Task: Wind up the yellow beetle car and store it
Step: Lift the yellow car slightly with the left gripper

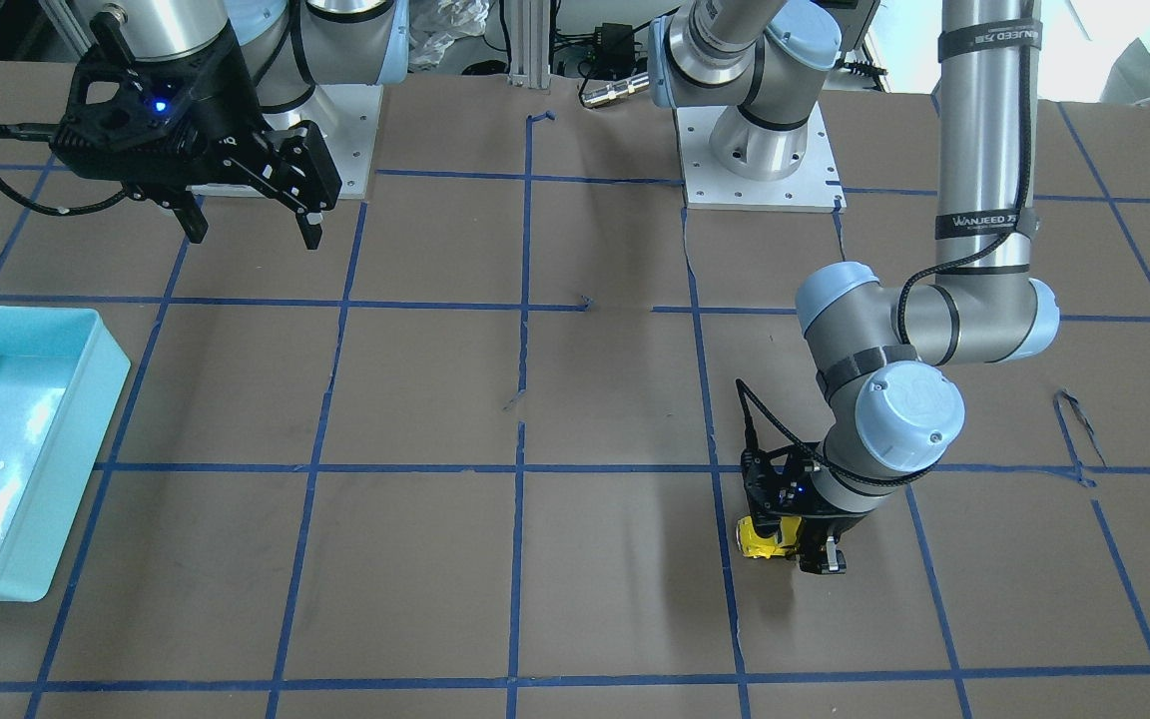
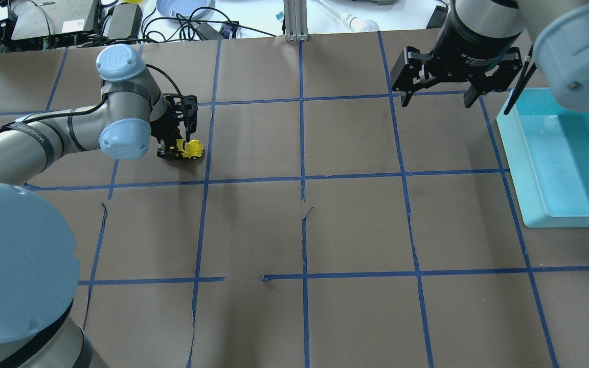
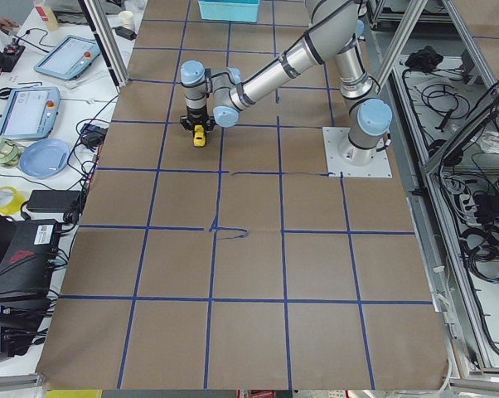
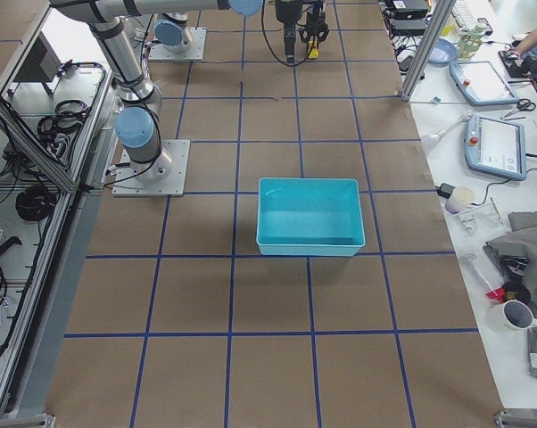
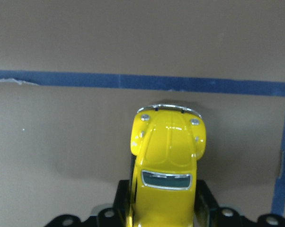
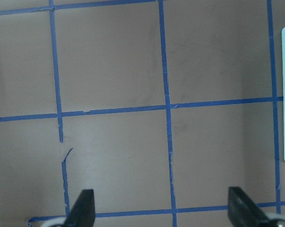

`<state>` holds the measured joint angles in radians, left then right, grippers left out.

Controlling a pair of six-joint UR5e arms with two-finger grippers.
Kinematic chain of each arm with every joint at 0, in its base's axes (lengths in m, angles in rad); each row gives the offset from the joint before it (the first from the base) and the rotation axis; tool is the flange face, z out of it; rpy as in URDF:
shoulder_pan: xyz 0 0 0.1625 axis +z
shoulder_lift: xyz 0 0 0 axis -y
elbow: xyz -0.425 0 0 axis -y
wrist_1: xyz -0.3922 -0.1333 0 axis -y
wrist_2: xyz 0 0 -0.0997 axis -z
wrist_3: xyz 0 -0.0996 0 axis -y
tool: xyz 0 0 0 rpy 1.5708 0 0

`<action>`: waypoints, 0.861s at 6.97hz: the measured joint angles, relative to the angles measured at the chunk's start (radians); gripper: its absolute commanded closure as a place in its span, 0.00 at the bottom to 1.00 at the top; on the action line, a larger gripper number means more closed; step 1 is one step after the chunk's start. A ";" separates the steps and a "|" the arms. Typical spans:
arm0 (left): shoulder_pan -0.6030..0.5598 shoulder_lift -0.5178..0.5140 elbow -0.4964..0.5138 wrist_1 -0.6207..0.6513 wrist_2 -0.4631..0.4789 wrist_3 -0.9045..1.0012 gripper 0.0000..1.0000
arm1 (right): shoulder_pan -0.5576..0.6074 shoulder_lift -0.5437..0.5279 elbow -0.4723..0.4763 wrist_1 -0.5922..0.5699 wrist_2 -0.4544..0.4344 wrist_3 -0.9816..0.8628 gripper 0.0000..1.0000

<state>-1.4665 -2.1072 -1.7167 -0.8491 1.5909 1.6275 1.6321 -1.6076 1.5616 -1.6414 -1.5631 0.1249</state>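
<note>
**Left arm has the beetle, bin a long way off**

The left end effector is down at the brown paper-covered desk. Its two black fingers are clamped on the flanks of the small, glossy yellow beetle car, with the rear half between the pads and the bonnet and silver bumper poking out in front. The car sits low on the robot's left side of the desk, just beside a blue tape line (whether the wheels bear on the paper, I can't tell).

It looks light and rigid, but that rounded lacquered shell should be slippery. I'd judge the sides over the wheels the safest hold, and a roof pinch risky.

Room? Plenty, with bare paper on the side towards the middle. The right end effector hangs spread wide and empty above the desk, near the shallow turquoise plastic bin. The bin sits well apart from the car on the desk's right side, and its raised rim is the one edge to clear.
</note>
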 measured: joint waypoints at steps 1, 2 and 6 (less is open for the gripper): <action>0.000 0.000 0.000 0.000 0.001 0.002 0.71 | 0.000 0.000 0.000 0.000 0.000 0.000 0.00; 0.002 0.000 -0.002 0.002 0.002 0.013 0.74 | 0.000 0.000 0.001 0.000 0.000 0.000 0.00; 0.055 -0.001 -0.014 0.014 -0.004 0.083 0.75 | 0.000 0.000 0.001 0.000 0.000 0.000 0.00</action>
<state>-1.4115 -2.1080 -1.7304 -0.8353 1.5873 1.7103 1.6321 -1.6076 1.5629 -1.6413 -1.5633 0.1246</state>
